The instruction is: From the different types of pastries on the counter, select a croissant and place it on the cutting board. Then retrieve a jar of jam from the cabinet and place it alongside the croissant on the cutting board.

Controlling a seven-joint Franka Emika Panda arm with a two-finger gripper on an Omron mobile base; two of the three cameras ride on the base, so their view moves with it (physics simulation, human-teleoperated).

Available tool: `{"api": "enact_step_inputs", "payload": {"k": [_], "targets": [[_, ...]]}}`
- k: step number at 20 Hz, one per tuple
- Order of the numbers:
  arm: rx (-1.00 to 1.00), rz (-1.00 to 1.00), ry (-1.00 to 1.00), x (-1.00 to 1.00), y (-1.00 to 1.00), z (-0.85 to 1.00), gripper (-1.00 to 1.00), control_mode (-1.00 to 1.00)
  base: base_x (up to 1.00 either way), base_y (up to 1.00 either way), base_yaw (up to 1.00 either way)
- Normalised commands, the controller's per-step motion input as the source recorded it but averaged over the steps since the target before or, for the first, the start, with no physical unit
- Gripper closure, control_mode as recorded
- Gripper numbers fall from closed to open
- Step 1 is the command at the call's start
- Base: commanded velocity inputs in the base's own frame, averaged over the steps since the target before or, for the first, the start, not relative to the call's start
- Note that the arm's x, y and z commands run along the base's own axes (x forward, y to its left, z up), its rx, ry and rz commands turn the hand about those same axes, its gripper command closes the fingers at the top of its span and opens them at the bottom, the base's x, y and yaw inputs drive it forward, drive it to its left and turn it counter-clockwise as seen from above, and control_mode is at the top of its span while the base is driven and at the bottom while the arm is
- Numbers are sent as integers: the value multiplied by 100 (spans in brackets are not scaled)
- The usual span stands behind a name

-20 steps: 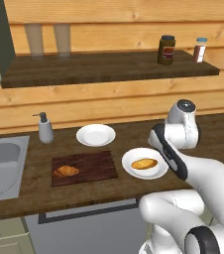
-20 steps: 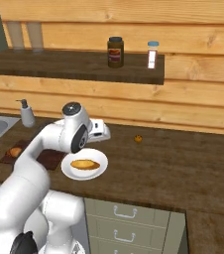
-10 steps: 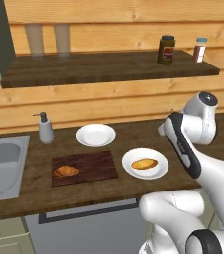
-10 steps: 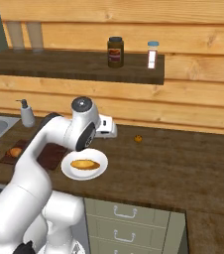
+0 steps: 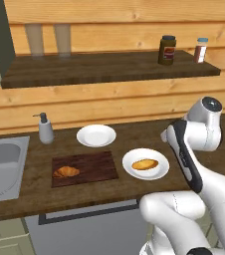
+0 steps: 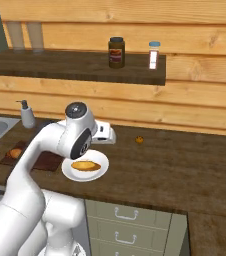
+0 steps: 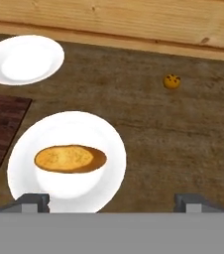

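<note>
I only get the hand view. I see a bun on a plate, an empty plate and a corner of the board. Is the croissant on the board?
Observer: Yes. The croissant lies on the cutting board, near its left end.
Operator: Is there any jar up high?
Observer: A dark jar with a red label stands on the shelf, beside a blue-capped shaker.
Operator: What's past the board?
Observer: A steel sink to its left, with a soap dispenser at the sink's back corner.
</note>
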Motion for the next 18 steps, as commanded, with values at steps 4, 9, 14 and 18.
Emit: {"api": "enact_step_inputs", "payload": {"k": [4,9,14,18], "targets": [[-3,2,-4,-84,25,-26,-100,-100,0,0,0],[-7,4,10,-63,74,-50,-100,-100,0,0,0],[-4,1,10,-54,75,-49,-100,-100,0,0,0],[6,-11,19,62,-20,-3,-100,-100,0,0,0]]}}
